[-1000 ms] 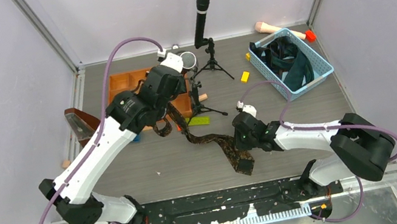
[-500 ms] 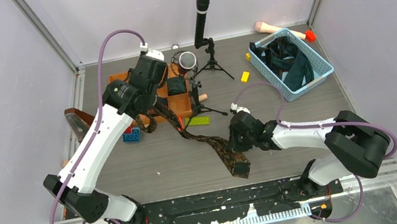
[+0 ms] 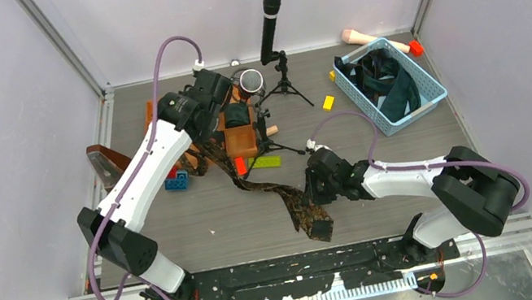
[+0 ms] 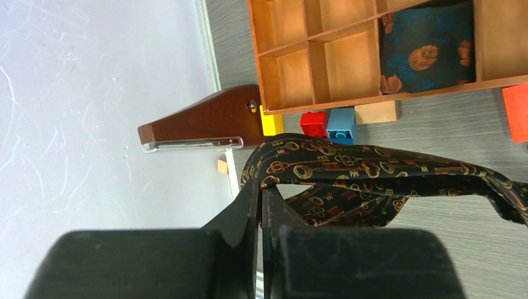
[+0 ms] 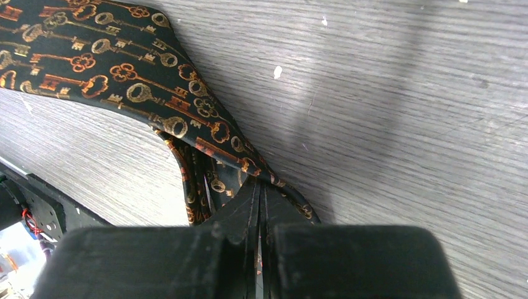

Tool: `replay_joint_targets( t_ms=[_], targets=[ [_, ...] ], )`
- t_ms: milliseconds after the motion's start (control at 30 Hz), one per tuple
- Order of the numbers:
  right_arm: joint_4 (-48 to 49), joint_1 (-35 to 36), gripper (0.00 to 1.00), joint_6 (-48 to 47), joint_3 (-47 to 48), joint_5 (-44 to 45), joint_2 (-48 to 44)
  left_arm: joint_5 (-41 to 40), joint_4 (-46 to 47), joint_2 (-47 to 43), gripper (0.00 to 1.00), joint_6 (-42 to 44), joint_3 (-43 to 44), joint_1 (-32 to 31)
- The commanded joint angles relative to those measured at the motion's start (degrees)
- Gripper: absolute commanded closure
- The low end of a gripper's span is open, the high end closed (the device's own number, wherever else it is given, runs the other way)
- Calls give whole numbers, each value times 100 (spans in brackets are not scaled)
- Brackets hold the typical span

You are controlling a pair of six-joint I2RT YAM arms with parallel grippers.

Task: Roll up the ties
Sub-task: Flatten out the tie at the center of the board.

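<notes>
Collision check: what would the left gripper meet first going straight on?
Past the key-patterned black tie it pinches, the left gripper likely meets the yellow block by the wooden tray; depth unclear.

Two arms, two microphones, one key-patterned tie

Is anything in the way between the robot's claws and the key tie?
No, nothing visible is. The left gripper is shut right on the tie near the wooden tray, and the right gripper is shut on it too, low over the table.
</notes>
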Motion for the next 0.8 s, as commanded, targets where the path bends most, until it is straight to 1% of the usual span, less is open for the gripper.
replay_joint_targets(
  t_ms=[0,167,367,767],
  targets=[
    [-1250,36,100,-40,-148,137,55,-179,-101,-98,100,57,376,191],
    [-1355,43,100,-66,-109,156,151,-111,-102,-103,100,105,579,262],
    [-1354,45,100,-121,-38,12,346,-69,-174,-81,100,136,627,423],
    [-1366,174,100,-418,-2,-531,448,83,-353,-162,100,194,585,873]
  ],
)
